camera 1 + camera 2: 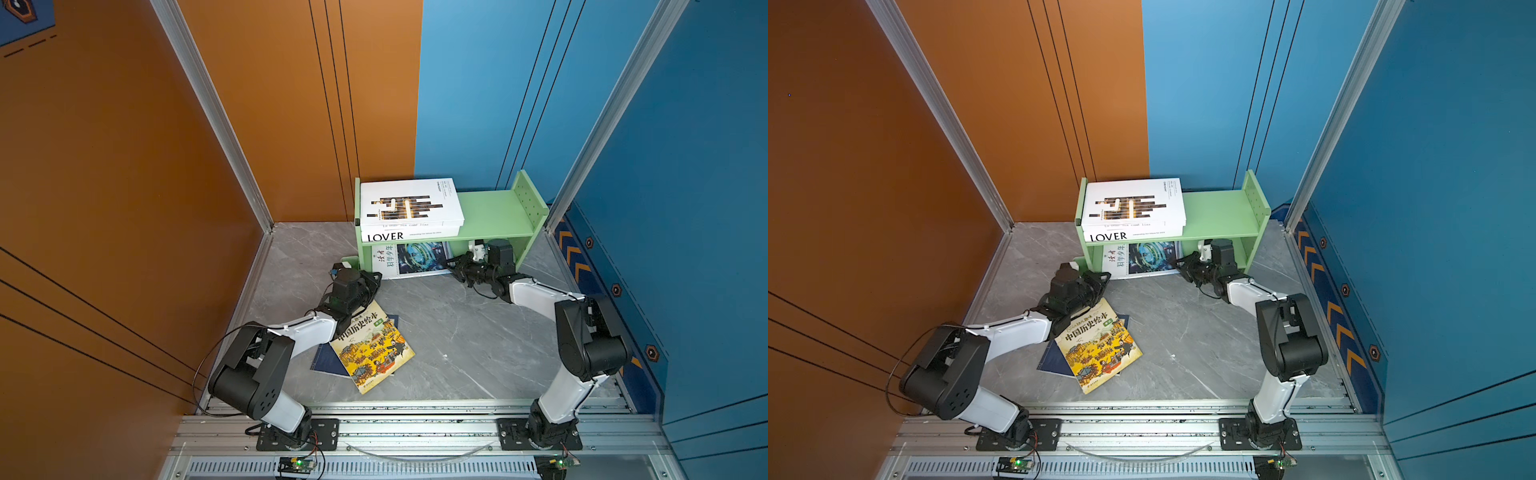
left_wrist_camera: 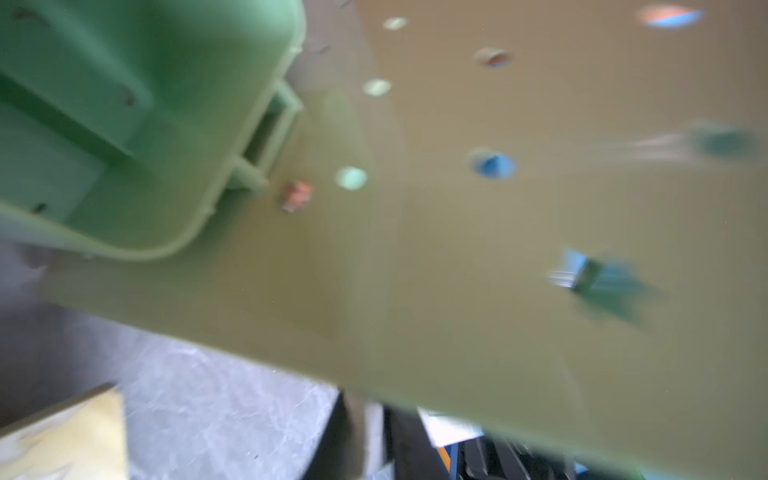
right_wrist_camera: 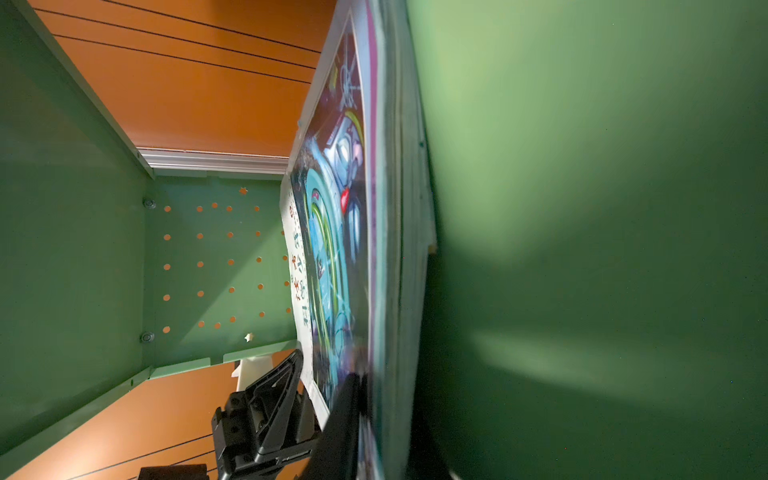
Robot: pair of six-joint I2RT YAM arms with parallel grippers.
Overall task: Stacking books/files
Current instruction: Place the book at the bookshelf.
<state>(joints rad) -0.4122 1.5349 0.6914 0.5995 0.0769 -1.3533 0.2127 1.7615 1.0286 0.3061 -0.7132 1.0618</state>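
Farthest left, my left arm reaches in across the grey marbled counter (image 1: pixel 449 332). Beside its forearm lies the yellow illustrated Chinese picture book (image 1: pixel 374 353), flat, cover up and turned at an angle. It rests on a navy book (image 1: pixel 322 361), whose edges show past its near left side and far corner. I cannot tell whether one navy book or two lie there.

My left tool (image 1: pixel 374 277) sits at the lower left corner of the green shelf (image 1: pixel 498 212), well above the counter. Its fingers are nearly closed. The left wrist view is blurred and filled by the shelf's perforated side panel, so I cannot tell whether anything is caught between them.

On the left end of the shelf's top board lies the thick white "LOVER" book (image 1: pixel 386 237), spine facing me. The white book with brown-black bars (image 1: pixel 409 203) lies flat on top of it. The rest of that board to the right is bare green.

In the compartment below, the thin light-blue book (image 1: pixel 419 257) lies at the left side, its near edge sticking out past the shelf front over the counter.

At that book's right edge is my right tool (image 1: pixel 453 262), reaching in from the right. It is closed down, pinching the book's edge. In the right wrist view a dark finger (image 3: pixel 345 415) lies flat against the illustrated cover.
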